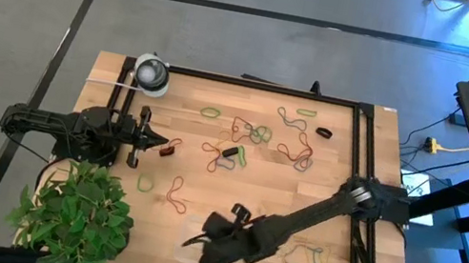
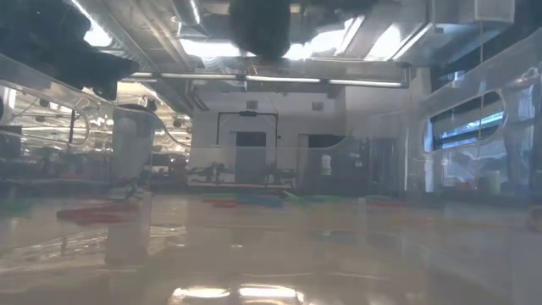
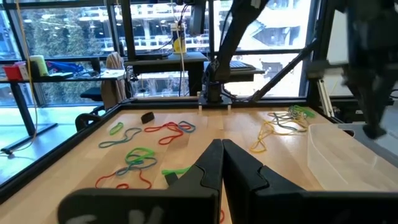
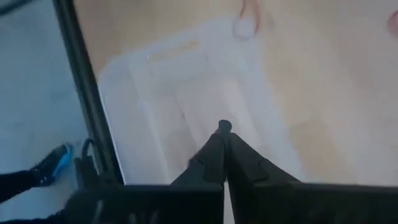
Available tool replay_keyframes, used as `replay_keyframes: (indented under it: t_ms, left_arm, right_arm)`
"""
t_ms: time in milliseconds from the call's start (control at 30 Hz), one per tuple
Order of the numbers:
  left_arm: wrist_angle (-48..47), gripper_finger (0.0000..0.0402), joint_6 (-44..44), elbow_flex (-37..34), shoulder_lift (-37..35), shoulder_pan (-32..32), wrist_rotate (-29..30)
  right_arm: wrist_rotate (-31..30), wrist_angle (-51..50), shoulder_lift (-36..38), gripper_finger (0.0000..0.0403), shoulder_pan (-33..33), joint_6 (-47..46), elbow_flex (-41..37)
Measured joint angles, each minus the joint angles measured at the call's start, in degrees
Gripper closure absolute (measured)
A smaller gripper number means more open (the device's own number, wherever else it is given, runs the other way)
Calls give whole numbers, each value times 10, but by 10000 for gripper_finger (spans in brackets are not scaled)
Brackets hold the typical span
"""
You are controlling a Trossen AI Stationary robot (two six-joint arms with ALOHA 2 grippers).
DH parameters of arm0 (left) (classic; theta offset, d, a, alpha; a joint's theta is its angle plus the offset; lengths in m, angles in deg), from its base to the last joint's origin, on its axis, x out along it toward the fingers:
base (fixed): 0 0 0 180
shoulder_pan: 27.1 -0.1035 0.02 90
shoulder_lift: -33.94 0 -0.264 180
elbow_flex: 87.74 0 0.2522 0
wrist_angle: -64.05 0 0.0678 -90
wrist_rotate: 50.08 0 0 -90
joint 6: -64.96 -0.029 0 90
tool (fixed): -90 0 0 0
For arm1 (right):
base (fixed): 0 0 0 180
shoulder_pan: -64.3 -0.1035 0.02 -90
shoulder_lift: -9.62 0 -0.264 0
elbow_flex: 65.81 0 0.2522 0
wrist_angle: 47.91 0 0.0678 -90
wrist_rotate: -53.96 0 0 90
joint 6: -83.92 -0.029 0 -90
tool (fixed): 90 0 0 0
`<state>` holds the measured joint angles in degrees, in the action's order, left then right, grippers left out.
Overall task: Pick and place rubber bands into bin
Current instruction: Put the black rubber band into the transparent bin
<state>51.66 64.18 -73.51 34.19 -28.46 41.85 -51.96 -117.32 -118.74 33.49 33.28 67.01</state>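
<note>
Rubber bands in red (image 1: 239, 131), green (image 1: 210, 111) and other colours lie loose on the wooden table, with a tangled heap (image 1: 308, 261) at the near right. The clear bin (image 4: 155, 93) lies flat by the table's near edge, and it also shows in the left wrist view (image 3: 339, 155). My right gripper (image 1: 189, 243) hangs above the bin, slanting down, shut, and a small black loop (image 4: 222, 126) sticks out at its tips. My left gripper (image 1: 162, 144) waits shut and level at the table's left, touching nothing. My right gripper pinches a small black loop (image 4: 222, 127), apparently a rubber band, at the very ends of its two fingers. The fingers slant down from above. The loop is lifted clear, over the bin's floor. How much of it lies between the fingers is hidden.
A potted plant (image 1: 75, 215) stands at the near left corner. At the far left sits a round white-and-grey object (image 1: 152, 73). A black frame rail (image 4: 81, 93) runs along the table's near edge beside the bin. On the floor beyond that rail is a person's shoe (image 4: 50, 165).
</note>
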Motion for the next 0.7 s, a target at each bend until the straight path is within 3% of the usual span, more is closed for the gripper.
replay_keyframes:
  t_ms: [333, 700]
  left_arm:
    - [1, 398, 0, 0, 0, 0, 0]
    - [1, 398, 0, 0, 0, 0, 0]
  right_arm:
    - [40, -6, -101, 403, 6, -59, 29]
    - [56, -6, -123, 367, 8, -82, 32]
